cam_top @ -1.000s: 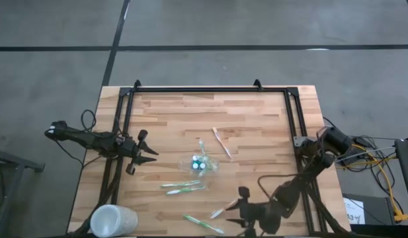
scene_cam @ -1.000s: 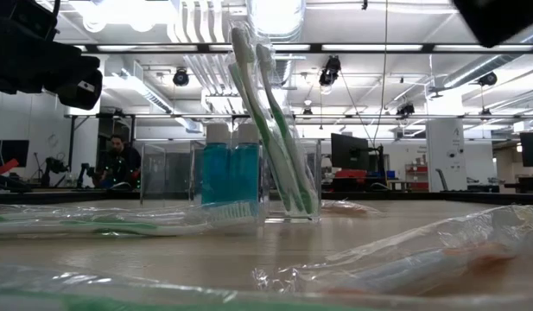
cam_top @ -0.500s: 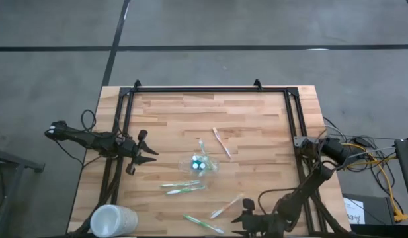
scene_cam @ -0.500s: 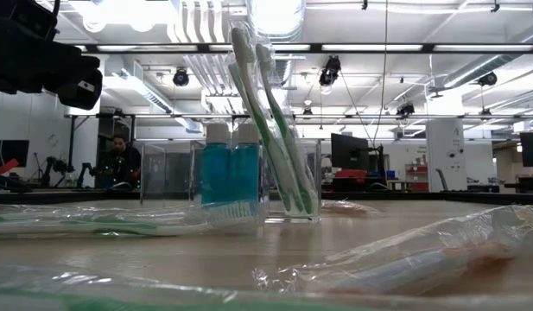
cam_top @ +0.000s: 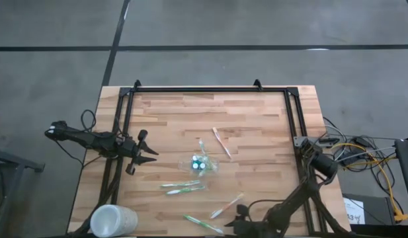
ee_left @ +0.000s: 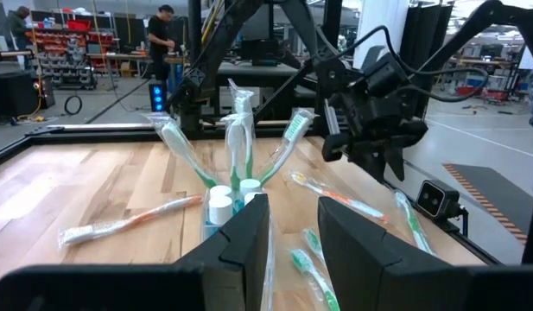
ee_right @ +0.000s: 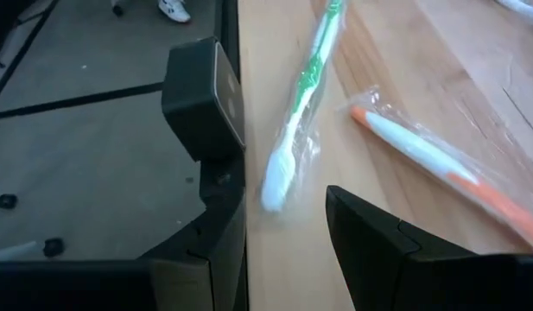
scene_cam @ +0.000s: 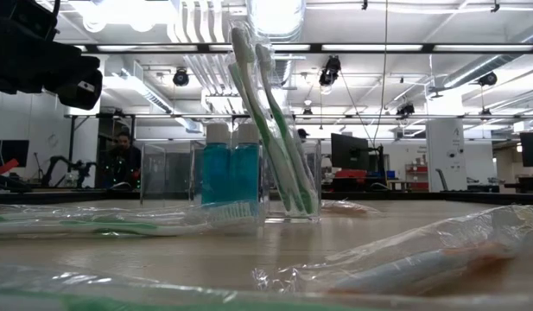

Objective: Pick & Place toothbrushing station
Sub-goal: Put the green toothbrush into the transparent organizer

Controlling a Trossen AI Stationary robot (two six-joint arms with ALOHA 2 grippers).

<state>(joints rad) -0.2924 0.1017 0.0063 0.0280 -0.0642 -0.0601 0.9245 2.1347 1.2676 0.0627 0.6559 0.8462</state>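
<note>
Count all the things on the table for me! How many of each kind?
Toothbrushes: 9 (4 standing in the holder, 5 loose on the table)
Blue tubes: 4
Holder: 1
Cup: 1
Total: 15

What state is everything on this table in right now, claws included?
Holder: upright, holding toothbrushes and blue tubes.
Wrapped toothbrushes: lying loose on the table.
White cup: standing upright at the near-left corner.
Left gripper: open, empty.
Right gripper: open, empty, at the near edge.
</note>
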